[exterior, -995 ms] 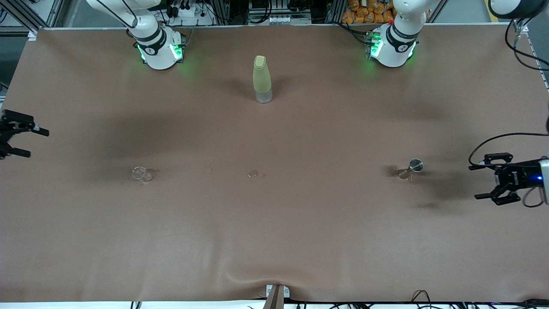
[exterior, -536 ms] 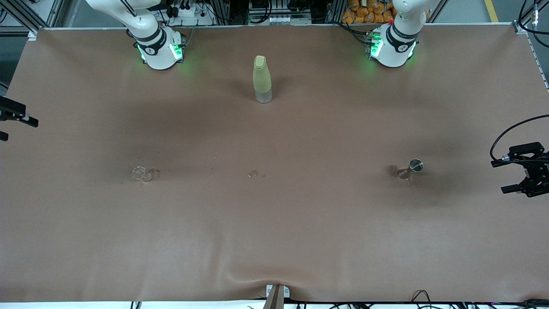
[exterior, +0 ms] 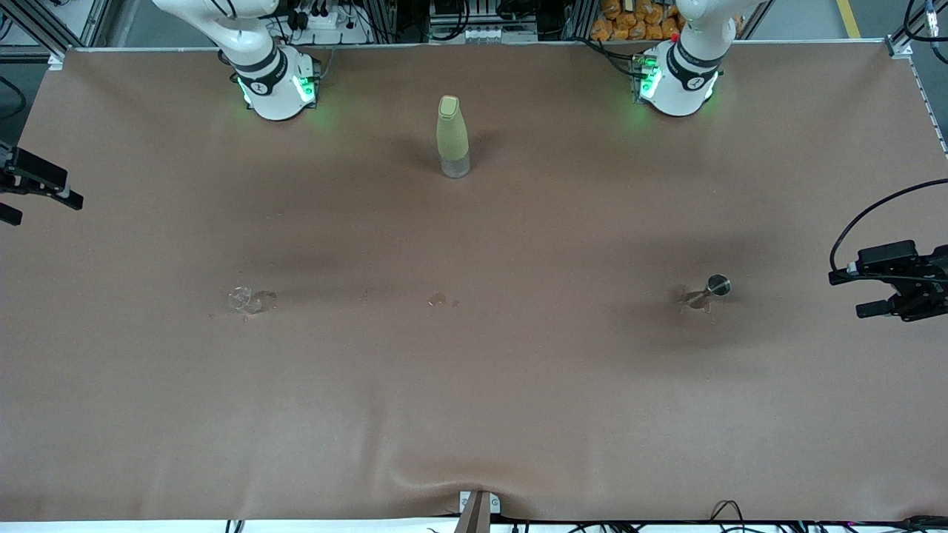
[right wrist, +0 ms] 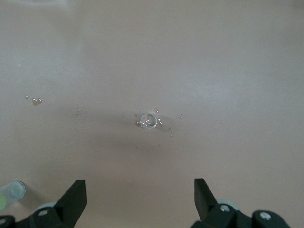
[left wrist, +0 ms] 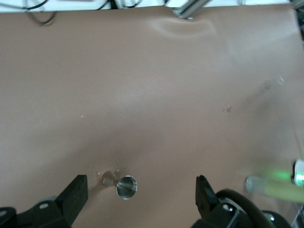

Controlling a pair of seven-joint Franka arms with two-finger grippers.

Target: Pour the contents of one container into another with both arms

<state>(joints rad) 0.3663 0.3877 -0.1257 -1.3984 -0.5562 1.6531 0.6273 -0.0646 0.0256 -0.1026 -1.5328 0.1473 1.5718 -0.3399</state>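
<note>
Both grippers have pulled out toward the table ends since a second ago; cup, jigger and bottle sit where they sat. Your left gripper (exterior: pixel 881 290) hangs over the table edge at the left arm's end, fingers spread wide, nothing between them. Your right gripper (exterior: pixel 33 196) hangs over the edge at the right arm's end, half out of the front view, also spread and empty.

Outward from the left gripper: the metal jigger (exterior: pixel 709 290) stands upright near it, rim up. Judge it light, stiff, smooth, so slippery; pinch it at the narrow waist. Outward from the right gripper: the glass cup (exterior: pixel 243 300) stands well apart from the jigger, toward the right arm's end. Judge it very light, brittle, slick, easy to knock over; close gently across its wall.

Count: one cup, one jigger, one yellow-green bottle (exterior: pixel 452 135) standing between the arm bases, one small wet spot (exterior: pixel 438 300) between cup and jigger, some droplets by the cup. Two arms, two grippers.
</note>
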